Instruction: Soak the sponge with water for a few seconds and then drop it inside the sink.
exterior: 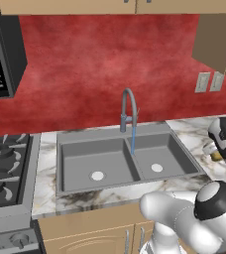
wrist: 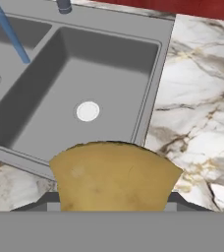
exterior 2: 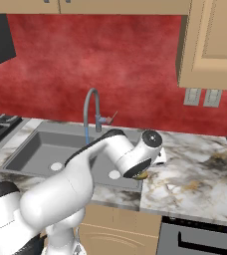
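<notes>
The claw [wrist: 115, 209] is closed on the sponge [wrist: 115, 177], a yellow-tan block that sits between its tips in the hand view and hides most of them. In the left base view a bit of the sponge [exterior: 216, 157] shows under the hand at the right edge, above the marbled table [exterior: 194, 130] just right of the sink [exterior: 65, 139]. In the right base view a sliver of it [exterior 2: 141, 175] peeks out below the wrist, by the sink's right rim.

The sink is a grey double basin with a centre divider and a pale round drain [exterior: 156, 168] in each basin. From the hand view, the right basin lies just ahead of the sponge with its raised rim between them. The water [exterior: 133, 140] runs as a thin blue stream from the arched grey faucet [exterior: 128, 106] and lands near the divider, on the far side of the right basin from the sponge; the two are apart.

In the right base view the robot's own white arm crosses in front of the sink [exterior 2: 31, 144] and covers much of the right basin. A stove [exterior: 3, 166] stands left of the sink, a red backsplash [exterior: 110, 59] runs behind, with two wall outlets [exterior: 209, 82] at right and wood cabinets [exterior 2: 210, 45] above.
</notes>
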